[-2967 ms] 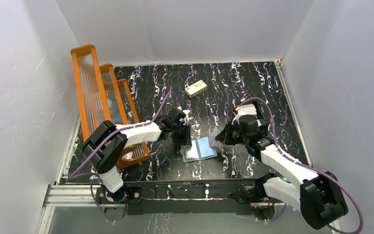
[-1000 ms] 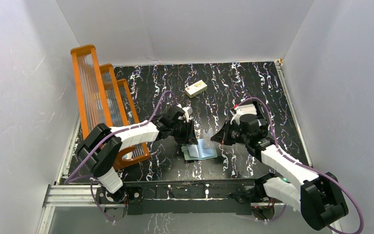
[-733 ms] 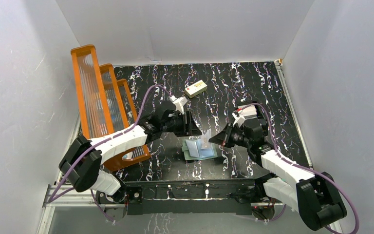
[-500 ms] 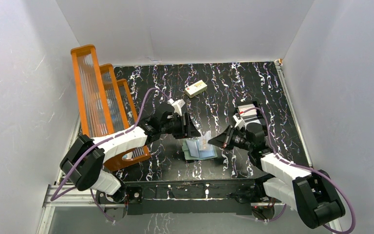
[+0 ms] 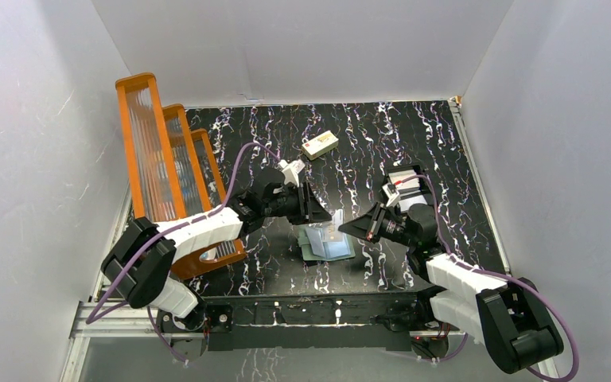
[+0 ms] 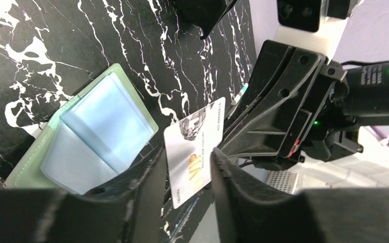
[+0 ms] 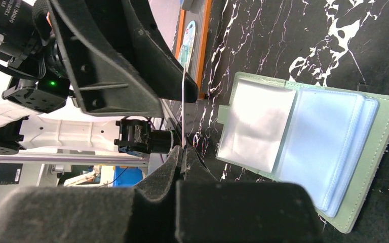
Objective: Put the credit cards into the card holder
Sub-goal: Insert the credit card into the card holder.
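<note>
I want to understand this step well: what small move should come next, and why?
Probably the left gripper should close gently on the credit card. The right gripper pinches the card by one end above the open card holder, and the card stands between the left fingers, but whether they grip it is unclear.

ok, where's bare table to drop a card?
Bare: back right, between block and right wall; also the back strip between rack and block. Crowded: the middle, where left claw and right claw meet at a card over the holder.
</note>
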### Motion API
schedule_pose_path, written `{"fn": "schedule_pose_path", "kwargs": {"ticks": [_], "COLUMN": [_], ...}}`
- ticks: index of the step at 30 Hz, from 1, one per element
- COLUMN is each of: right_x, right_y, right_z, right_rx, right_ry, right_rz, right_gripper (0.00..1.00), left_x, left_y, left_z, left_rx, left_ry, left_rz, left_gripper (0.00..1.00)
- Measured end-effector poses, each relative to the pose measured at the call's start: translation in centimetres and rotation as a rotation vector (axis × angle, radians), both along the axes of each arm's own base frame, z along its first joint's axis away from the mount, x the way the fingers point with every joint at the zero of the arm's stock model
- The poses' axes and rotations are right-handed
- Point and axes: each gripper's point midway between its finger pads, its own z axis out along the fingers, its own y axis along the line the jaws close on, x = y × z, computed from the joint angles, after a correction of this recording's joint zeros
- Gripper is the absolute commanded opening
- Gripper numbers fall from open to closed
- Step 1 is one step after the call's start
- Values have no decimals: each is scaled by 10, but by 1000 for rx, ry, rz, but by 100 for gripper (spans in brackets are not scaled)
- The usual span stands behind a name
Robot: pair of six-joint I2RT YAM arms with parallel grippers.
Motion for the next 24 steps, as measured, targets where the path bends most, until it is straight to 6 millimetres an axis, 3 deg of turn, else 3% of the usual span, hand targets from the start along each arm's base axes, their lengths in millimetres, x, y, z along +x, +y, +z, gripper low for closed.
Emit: {"fn": "schedule_pose_path", "kwargs": {"ticks": [4, 8, 12, 17, 24], "right_x": [-1, 0, 1, 15, 20], "right_y": [0, -3, -12, -30, -48], "right_z": [0, -6, -24, -36, -89], "right_rx": [5, -14, -113, -272, -499], "right_ry": [4, 24, 50, 19, 164], "right_rz": [4, -11, -48, -144, -161], "right_gripper": [0, 28, 41, 39, 36], "left_x": [-2, -1, -3, 0, 5], "left_y": [2, 3, 2, 10, 22], "left_z": [-5, -4, -6, -28, -64], "left_rx": [-7, -26, -19, 64, 182], "left_ry": [21, 32, 37, 56, 85], "left_rz": [7, 12, 13, 49, 96], "left_gripper": [0, 0, 0, 0, 0]}}
